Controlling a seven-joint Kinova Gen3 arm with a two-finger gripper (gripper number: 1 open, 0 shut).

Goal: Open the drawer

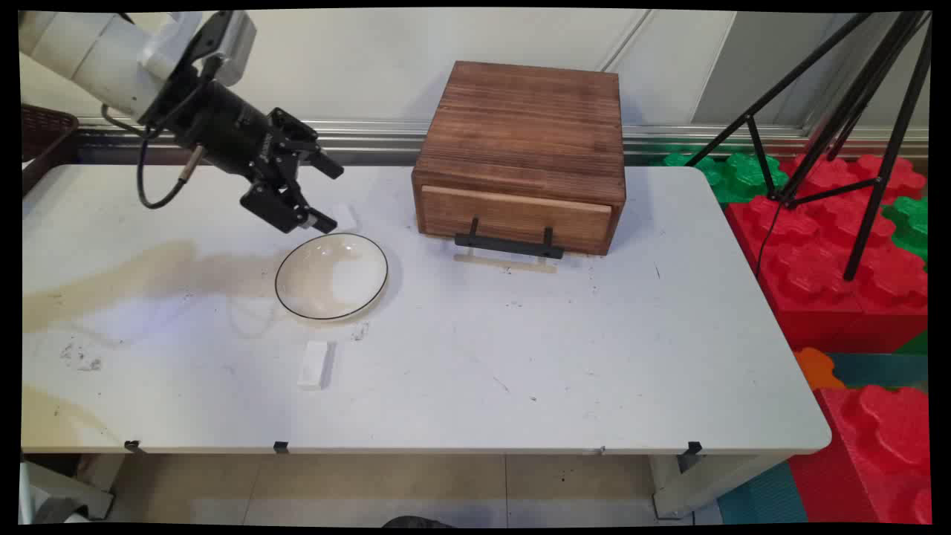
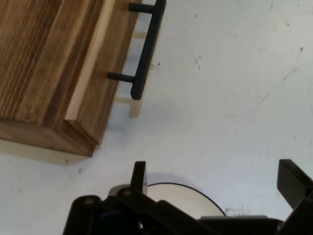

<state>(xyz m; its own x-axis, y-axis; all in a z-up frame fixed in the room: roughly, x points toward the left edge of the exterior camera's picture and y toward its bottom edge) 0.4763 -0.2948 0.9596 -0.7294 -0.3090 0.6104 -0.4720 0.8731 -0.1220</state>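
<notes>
My black gripper [image 1: 327, 195] hangs open above the table's left half, with nothing between its fingers. Just below and to its right lies a shallow white plate with a thin dark rim [image 1: 331, 276]; its edge [image 2: 195, 192] peeks out behind the linkage in the hand view. A small white block [image 1: 313, 364] lies on the table in front of the plate. To the right stands a brown wooden drawer box [image 1: 524, 148] with a black bar handle [image 1: 509, 245]; the hand view shows the box [image 2: 46, 63] and its handle [image 2: 145, 49] at upper left. The drawer looks closed.
A dark basket [image 1: 44, 134] sits at the table's far left edge. A black tripod [image 1: 839, 119] and red and green foam blocks [image 1: 839, 275] stand beyond the table's right end. Brownish shadows of my arm fall on the table's left part.
</notes>
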